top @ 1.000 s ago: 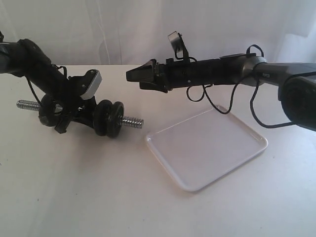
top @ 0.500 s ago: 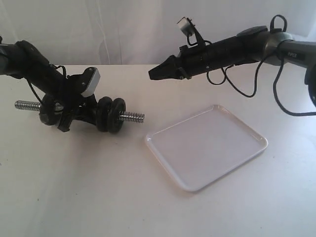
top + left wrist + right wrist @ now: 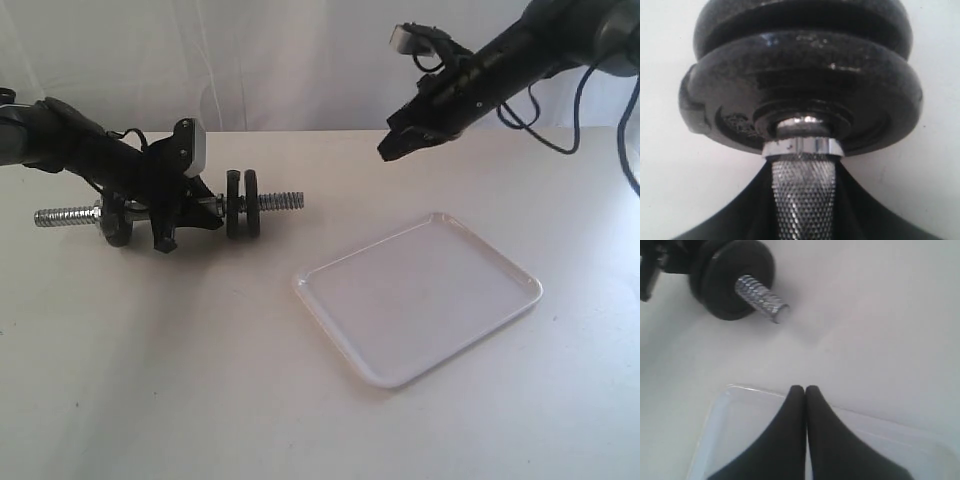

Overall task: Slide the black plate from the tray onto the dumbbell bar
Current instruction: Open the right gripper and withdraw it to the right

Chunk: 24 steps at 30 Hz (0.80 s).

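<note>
The dumbbell bar [image 3: 282, 200] is held level just above the table, my left gripper [image 3: 175, 215] shut on its knurled middle [image 3: 802, 200]. Two black discs sit side by side on its right part. The outer one, nearest the threaded end, is the black plate [image 3: 250, 203] [image 3: 735, 282]. A third disc [image 3: 118, 220] sits on the left part. The white tray [image 3: 420, 300] lies to the right with nothing in it. My right gripper [image 3: 385, 150] [image 3: 805, 388] hangs shut and empty above the tray's far edge.
A white curtain closes off the back of the white table. The right arm's cables [image 3: 560, 140] loop in the air behind the tray. The tray's near rim [image 3: 385, 383] comes toward the table's front.
The right gripper has shut, risen and pulled back to the right, away from the bar. The left gripper has turned the bar more level and side-on, with the discs now seen edge-on.
</note>
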Available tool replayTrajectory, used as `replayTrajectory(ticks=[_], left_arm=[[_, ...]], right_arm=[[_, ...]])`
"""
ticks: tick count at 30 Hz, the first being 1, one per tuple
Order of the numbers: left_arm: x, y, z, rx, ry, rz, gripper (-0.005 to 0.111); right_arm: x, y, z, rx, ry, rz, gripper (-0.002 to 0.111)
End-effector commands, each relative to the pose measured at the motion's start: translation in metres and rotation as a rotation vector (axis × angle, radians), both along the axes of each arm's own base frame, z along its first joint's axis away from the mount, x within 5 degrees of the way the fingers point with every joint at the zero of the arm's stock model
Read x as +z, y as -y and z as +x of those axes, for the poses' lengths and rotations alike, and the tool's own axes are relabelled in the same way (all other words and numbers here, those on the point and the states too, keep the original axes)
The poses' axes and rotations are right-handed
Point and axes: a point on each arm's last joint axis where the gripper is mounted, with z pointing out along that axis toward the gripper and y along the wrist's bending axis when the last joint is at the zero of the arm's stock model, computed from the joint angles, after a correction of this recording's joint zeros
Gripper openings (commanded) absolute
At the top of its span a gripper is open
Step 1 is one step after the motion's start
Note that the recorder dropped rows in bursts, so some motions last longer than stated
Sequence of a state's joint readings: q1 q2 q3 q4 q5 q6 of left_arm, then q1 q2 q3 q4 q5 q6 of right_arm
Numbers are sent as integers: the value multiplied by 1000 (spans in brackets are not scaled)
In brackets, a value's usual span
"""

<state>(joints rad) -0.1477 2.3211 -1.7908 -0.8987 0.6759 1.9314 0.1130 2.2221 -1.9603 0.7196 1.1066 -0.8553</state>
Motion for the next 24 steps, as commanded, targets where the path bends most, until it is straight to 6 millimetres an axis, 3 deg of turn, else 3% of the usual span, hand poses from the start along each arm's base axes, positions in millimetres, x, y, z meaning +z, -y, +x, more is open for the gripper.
replayTrajectory(ticks=[1,4,8,16,24], left_arm=[[93,17,-1,146,31,-476,0],[91,17,-1,154,19,-476,0],[86,17,0,163,-3,-476,0],[74,16,3,174,-12,-441,0],[74,16,4,183,-19,-459,0]], right_arm=[[24,19,-9,-192,41,-133,0],[28,35,-35,-371,34,-216,0],[33,46,-71,-476,19,-240,0],[61,66,-175,-619,95,-240,0],[92,82,-280,-732,344,-119,0]])
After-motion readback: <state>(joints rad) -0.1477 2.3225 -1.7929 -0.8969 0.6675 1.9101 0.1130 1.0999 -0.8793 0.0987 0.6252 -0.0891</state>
